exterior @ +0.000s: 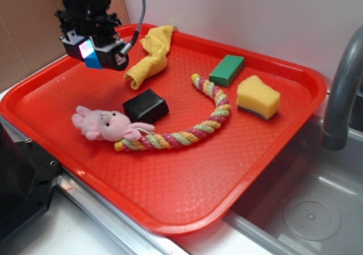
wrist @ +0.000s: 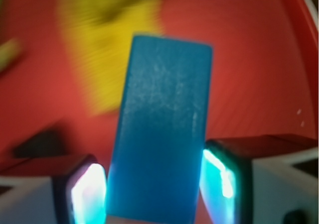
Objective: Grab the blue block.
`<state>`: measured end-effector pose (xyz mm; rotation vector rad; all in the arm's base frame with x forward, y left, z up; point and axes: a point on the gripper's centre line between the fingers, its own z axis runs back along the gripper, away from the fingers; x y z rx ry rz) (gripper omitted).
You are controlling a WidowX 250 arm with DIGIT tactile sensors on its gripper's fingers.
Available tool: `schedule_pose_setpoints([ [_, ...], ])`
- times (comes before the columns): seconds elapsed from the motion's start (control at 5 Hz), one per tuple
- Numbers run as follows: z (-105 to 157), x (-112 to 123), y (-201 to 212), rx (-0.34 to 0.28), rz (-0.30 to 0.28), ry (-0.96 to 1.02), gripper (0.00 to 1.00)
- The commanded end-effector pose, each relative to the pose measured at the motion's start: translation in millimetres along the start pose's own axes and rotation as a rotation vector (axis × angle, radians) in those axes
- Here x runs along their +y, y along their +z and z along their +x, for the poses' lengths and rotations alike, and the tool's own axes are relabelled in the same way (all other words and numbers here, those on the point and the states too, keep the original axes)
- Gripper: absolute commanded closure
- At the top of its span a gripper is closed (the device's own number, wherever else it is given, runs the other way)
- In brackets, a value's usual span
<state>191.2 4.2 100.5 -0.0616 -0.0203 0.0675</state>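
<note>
red plastic tray is taking up most of the exterior view, sitting beside a metal sink with a grey faucet rising at the right. the gripper is hanging over the tray's far left corner, and it's pinching the blue block between its two glowing pads, so the block is up off the tray surface. in the wrist view the blue block is filling the middle of the picture, standing lengthwise between the fingers, with both pads pressing on its sides.

everything else is lying in the tray: a yellow cloth is bunched up at the far edge just right of the gripper, a green block is sitting toward the far right, and a yellow sponge is resting just beside it on the nearer side. a black block is lying around the middle, with a pink plush toy just left of it. a striped rope is curving from the plush toward the green block. the wrist view is blurry, but the cloth is showing behind the block.
</note>
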Motion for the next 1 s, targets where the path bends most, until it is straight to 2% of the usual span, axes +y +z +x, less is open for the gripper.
schedule_pose_setpoints([
  [0.0,-42.6,-36.9,65.3,-0.041,-0.098,-0.265,1.0],
  [0.2,-51.3,-36.9,73.7,-0.077,-0.096,-0.251,1.0],
  [0.4,-50.5,-28.3,88.6,-0.115,-0.055,-0.189,1.0],
  [0.6,-52.9,-17.9,93.2,-0.17,-0.036,-0.138,1.0],
  [0.8,-52.4,-4.3,93.3,-0.152,0.018,-0.064,1.0],
])
